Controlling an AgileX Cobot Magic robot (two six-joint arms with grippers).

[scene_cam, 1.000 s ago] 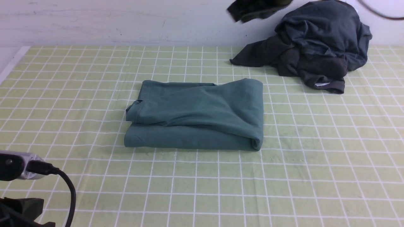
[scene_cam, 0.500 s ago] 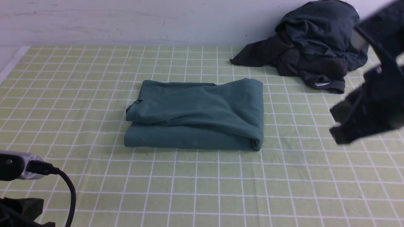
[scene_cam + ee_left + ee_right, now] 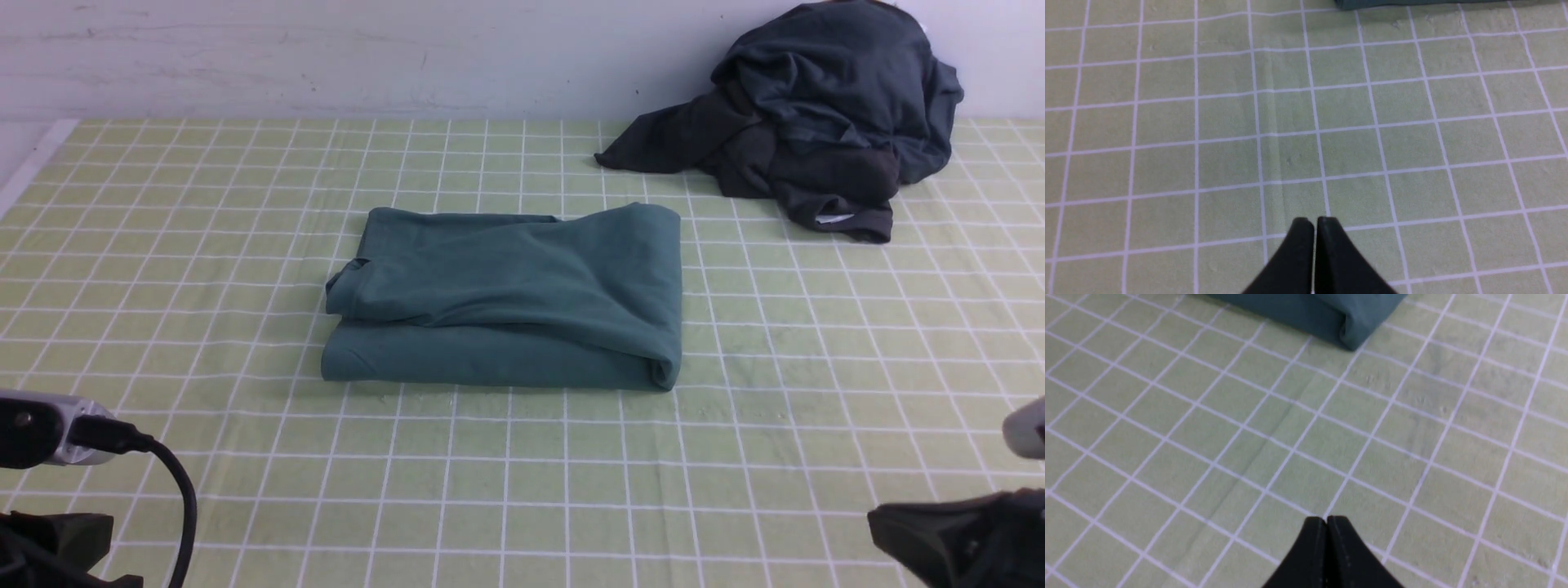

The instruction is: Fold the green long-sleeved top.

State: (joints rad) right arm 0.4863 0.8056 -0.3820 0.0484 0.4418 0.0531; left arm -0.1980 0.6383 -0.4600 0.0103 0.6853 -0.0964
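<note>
The muted teal-green cotton long-sleeved top (image 3: 510,298) lies in the middle of the table (image 3: 735,457), which is covered in a pale green cloth with a white grid. It is folded into a thick rectangular bundle, with a rolled fold at its right end and a looser layer lapping over the top on its left. My left gripper (image 3: 1314,222) hangs over bare cloth near the table's front, its jaws pressed together on nothing. My right gripper (image 3: 1327,520) does likewise on its own side, jaws shut and empty, with the bundle's near right corner (image 3: 1347,332) ahead of it. Neither touches the garment.

I judge the folding done, or nearly so. The fabric looks soft, limp and light; it would sag and spill open if I lifted it by one layer. If it needs tidying, I would pinch through every layer at the two short ends, one gripper on each, or press the loose upper flap flat. A crumpled heap of dark charcoal-grey garments (image 3: 816,122) sits well apart at the far right against the wall.
</note>
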